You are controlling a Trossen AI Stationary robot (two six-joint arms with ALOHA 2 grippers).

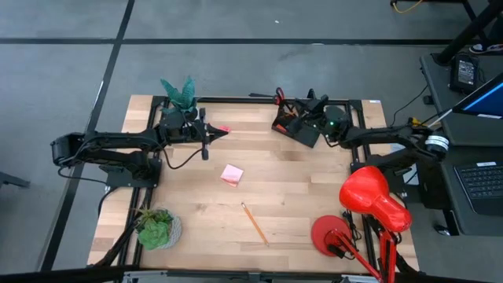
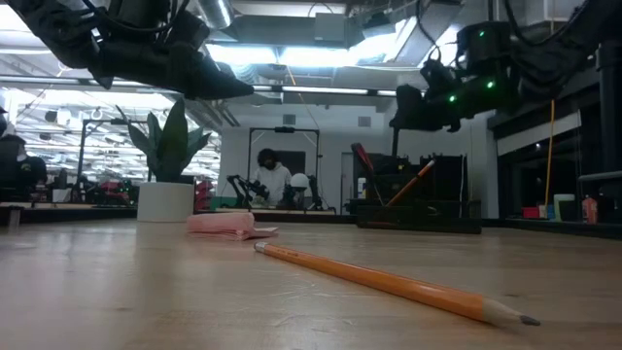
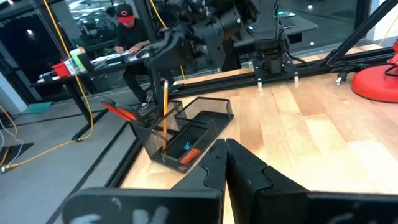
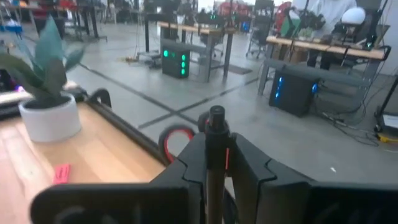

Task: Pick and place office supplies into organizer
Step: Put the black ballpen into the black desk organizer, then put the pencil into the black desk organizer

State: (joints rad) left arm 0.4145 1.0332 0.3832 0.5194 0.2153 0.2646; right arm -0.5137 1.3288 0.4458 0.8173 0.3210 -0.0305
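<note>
The black organizer (image 1: pixel 295 130) stands at the table's far edge, right of the middle, with an orange pencil (image 3: pixel 165 109) and red-handled scissors (image 3: pixel 119 112) standing in it. My right gripper (image 1: pixel 315 108) hovers over it, shut on a black pen (image 4: pixel 216 134). My left gripper (image 1: pixel 210 139) is shut and empty, held level above the far left of the table. A pink sticky-note pad (image 1: pixel 231 174) lies flat mid-table. Another orange pencil (image 1: pixel 254 222) lies nearer the front. A small pink eraser (image 1: pixel 224 129) lies by the left gripper. My right gripper pinches the black pen between its two fingers, partway along the barrel (image 4: pixel 216 163). The fingers are level and lie across the pen. The pen stands about upright, its round end (image 4: pixel 216 114) sticking out above the fingers, lifted clear over the organizer.
A red desk lamp (image 1: pixel 369 203) stands at the near right corner. One potted plant (image 1: pixel 179 93) in a white pot sits at the far left, another plant (image 1: pixel 157 228) at the near left. A person sits in the room beyond the table.
</note>
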